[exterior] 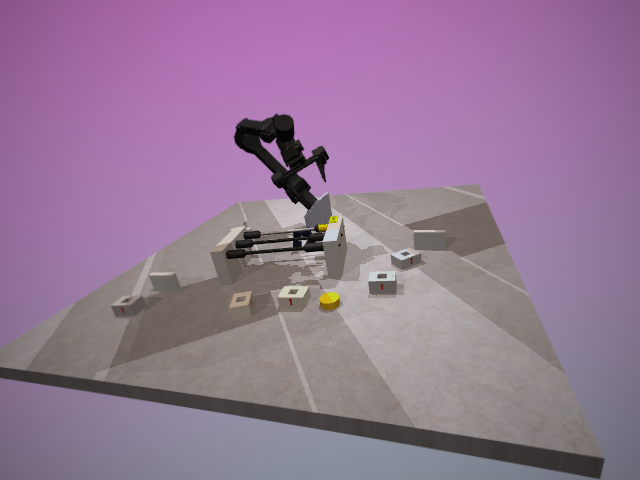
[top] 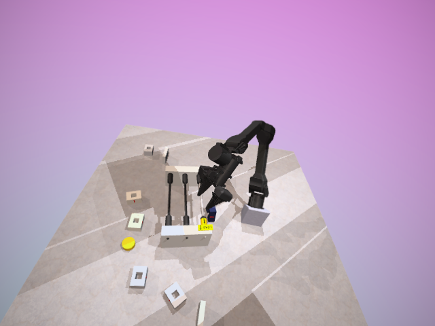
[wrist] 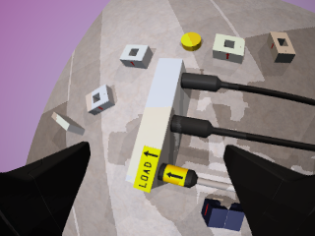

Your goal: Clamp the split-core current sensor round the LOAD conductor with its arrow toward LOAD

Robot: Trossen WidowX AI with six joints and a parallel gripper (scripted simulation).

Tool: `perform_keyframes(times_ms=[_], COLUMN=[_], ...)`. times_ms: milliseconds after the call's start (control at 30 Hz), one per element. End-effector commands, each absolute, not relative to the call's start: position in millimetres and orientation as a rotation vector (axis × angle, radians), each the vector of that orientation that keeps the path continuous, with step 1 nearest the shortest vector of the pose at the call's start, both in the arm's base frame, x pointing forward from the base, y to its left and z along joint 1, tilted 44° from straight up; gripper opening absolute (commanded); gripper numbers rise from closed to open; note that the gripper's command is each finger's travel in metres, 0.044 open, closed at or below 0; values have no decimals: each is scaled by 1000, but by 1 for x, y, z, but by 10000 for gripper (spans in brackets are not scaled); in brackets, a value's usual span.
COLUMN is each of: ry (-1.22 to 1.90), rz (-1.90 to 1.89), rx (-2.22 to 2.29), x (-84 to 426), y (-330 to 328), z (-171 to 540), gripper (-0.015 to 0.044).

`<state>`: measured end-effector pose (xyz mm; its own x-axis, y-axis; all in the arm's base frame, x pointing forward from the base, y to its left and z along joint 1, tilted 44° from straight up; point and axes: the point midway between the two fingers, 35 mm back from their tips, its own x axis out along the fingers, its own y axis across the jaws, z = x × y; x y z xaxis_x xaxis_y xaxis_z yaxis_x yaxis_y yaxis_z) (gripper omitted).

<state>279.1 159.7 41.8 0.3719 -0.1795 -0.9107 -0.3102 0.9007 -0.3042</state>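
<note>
Fingers (top: pixel 208 202) (exterior: pixel 299 179) wide, nothing held; dark blue sensor (top: pixel 211 214) (exterior: pixel 297 238) (wrist: pixel 223 216) at wrist view's lower right, beside pale LOAD conductor (top: pixel 201 203) (exterior: pixel 289 231) (wrist: pixel 213 184), partly behind right-hand fingertip, so likely shift that way.

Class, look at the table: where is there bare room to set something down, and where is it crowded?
Bare patches: between the yellow disc and the table's near edge in the exterior view. Crowded: beside the LOAD conductor, with the sensor and open gripper.
</note>
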Motion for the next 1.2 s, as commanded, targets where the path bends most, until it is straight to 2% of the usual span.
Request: perform_keyframes(times_ms=[0,100,900,1167], ry=[1354,1382,1387,1622], rz=[34,14,3,-447], rx=[-801,-916,-912,-710], x=[234,221,222,218], y=[169,170,167,47], z=[5,-2,-2,27], gripper=[440,440,440,440])
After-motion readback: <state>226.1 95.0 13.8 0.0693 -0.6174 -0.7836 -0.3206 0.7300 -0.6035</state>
